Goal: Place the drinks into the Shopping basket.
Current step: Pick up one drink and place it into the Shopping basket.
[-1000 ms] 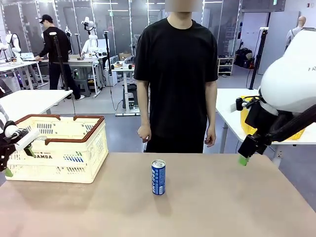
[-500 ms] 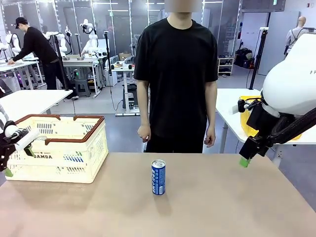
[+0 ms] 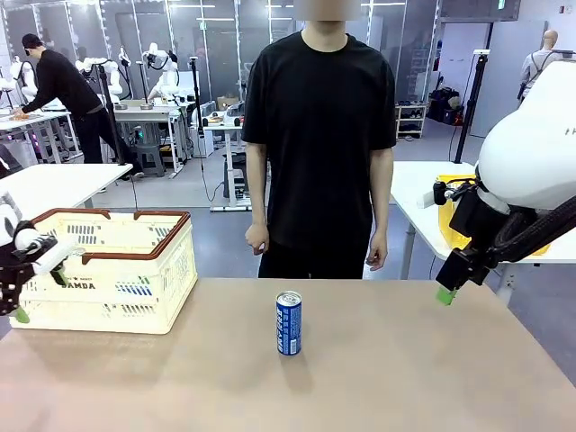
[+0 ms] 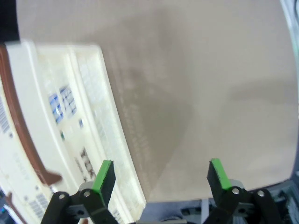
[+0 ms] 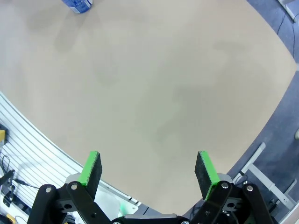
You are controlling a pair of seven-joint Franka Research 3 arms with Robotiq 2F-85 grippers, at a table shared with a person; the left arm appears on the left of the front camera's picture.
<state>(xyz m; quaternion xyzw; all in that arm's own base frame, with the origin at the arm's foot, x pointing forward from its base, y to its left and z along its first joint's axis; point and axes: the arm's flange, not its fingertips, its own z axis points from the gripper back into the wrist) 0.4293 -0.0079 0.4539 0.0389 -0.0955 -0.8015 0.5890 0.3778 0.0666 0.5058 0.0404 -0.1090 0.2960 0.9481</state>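
One blue drink can (image 3: 288, 323) with white lettering and a silver top stands upright in the middle of the table; its base also shows at the top of the right wrist view (image 5: 78, 4). The cream Shopping basket (image 3: 167, 270) with a brown rim sits at the table's left. Blue patches (image 4: 60, 104) show through its lattice wall (image 4: 100, 135). My left gripper (image 3: 34, 295) hangs open beside the basket's near left corner, holding nothing (image 4: 160, 175). My right gripper (image 3: 445, 286) is open over the table's right edge, far from the can, with nothing between its fingers (image 5: 148, 168).
A person in a black shirt (image 3: 319, 135) stands at the far edge with both hands down. A bright yellow basket (image 3: 454, 216) sits on a white table behind my right arm. The tabletop (image 3: 405, 369) around the can is bare.
My left gripper has shifted slightly to the right beside the basket. The right arm has barely moved. The can stays where it was.
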